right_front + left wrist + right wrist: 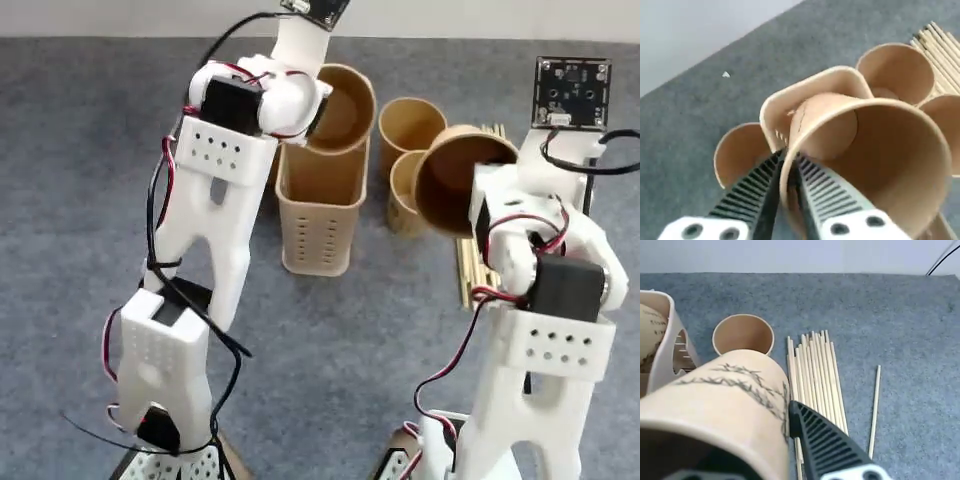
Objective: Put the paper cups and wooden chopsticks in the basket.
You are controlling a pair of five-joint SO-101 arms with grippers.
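The tan slotted basket point(320, 215) stands mid-table. My left gripper point(788, 155) is shut on the rim of a paper cup point(875, 150), which it holds tilted over the basket's far side point(812, 82). My right gripper point(782, 412) is shut on the rim of a second paper cup point(458, 180), lifted to the right of the basket. Under that cup stand two more cups point(410, 122) point(402, 192). The wooden chopsticks point(815, 372) lie in a bundle beside them, partly hidden by the right arm point(545, 290) in the high view. One stick point(874, 410) lies apart.
Another paper cup point(737, 150) stands close against the basket's left side, mostly hidden behind the left arm point(215, 200) in the high view. Grey carpet point(80, 200) lies open to the left and in front of the basket.
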